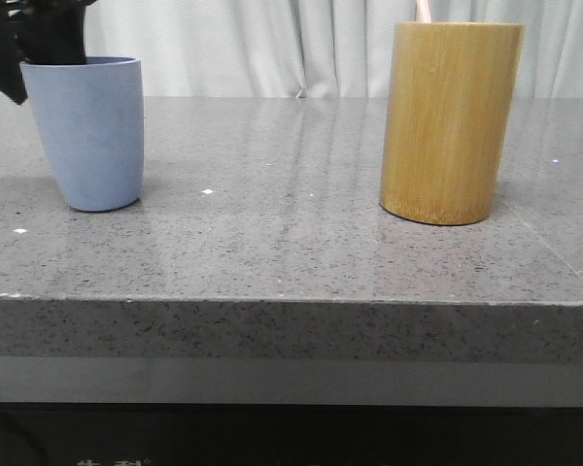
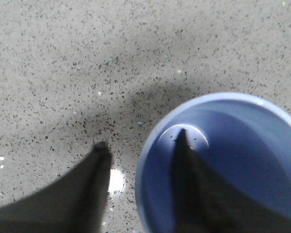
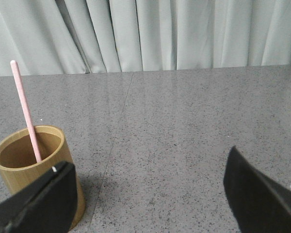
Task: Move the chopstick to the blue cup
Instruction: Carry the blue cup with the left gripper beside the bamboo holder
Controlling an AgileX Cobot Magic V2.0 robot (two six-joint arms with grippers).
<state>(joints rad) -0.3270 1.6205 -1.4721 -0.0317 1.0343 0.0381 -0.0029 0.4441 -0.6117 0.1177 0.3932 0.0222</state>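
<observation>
Countertop of speckled grey stone is carrying everything, with pale curtains hanging behind it. Bamboo holder, the taller vessel, is standing well to the right of the blue cup and is keeping one pink chopstick leaning upright inside it, only the tip showing from the front. The left gripper is straddling the blue cup's rim, one finger inside and one outside, spread and not yet pinching, probably to steady the cup for receiving. The right gripper is hanging released, jaws wide apart, beside the bamboo holder, apparently lining up on the chopstick. Pale marks at the front view's bottom edge are too cropped to read.
</observation>
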